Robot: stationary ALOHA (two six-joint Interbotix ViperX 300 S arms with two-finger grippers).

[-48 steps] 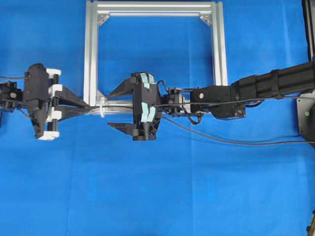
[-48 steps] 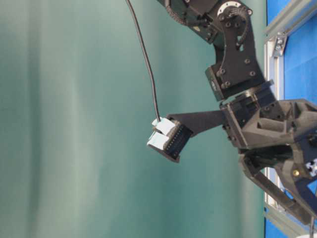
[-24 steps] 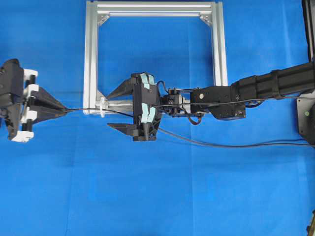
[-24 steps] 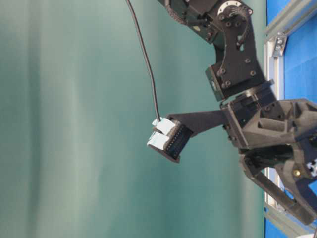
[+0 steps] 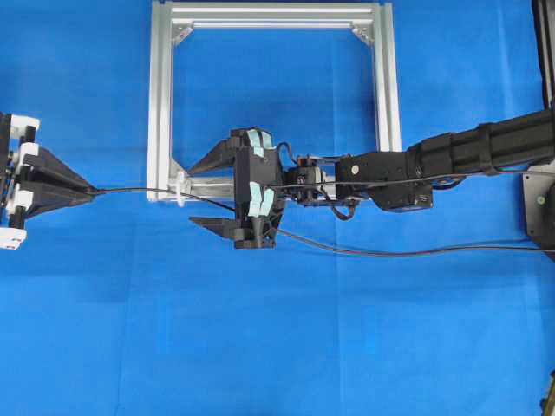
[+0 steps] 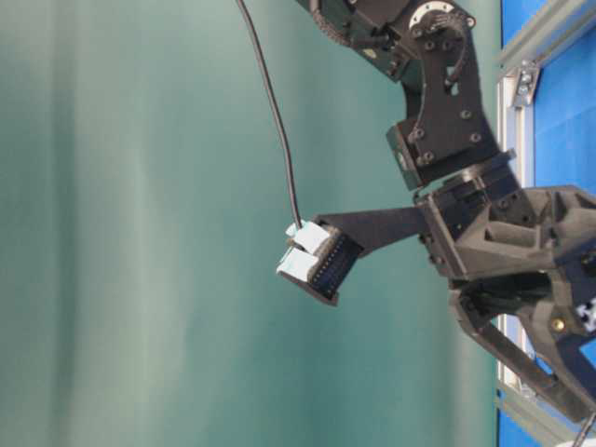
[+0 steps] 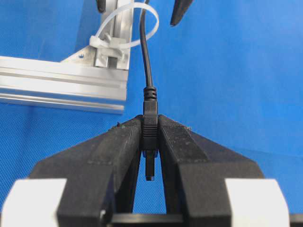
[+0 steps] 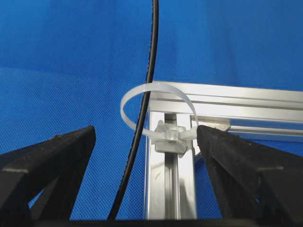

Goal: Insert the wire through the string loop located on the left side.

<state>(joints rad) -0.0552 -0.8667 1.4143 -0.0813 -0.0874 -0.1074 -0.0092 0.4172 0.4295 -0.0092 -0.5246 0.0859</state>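
The wire [image 5: 130, 190] is a thin black cable that runs from the left, through the string loop [image 5: 180, 189], under my right gripper and off to the right edge. The loop is a small white ring tied to the lower left corner of the silver frame [image 5: 160, 104]. My left gripper [image 5: 91, 189] is at the far left edge, well clear of the frame. In the left wrist view it [image 7: 150, 126] is shut on the wire's plug [image 7: 149, 124]. My right gripper [image 5: 195, 195] stands open just right of the loop. Its jaws straddle the loop [image 8: 161, 86] and the wire [image 8: 150, 71] without touching the wire.
The square aluminium frame lies on blue cloth [image 5: 277, 347] at the top middle. The right arm [image 5: 468, 156] stretches in from the right across the frame's lower bar. Slack wire [image 5: 390, 254] curves along the cloth below that arm.
My left gripper has drawn away to the left with the plug, pulling more wire through the loop. The slack on the right has risen and straightened. The right gripper stayed put.
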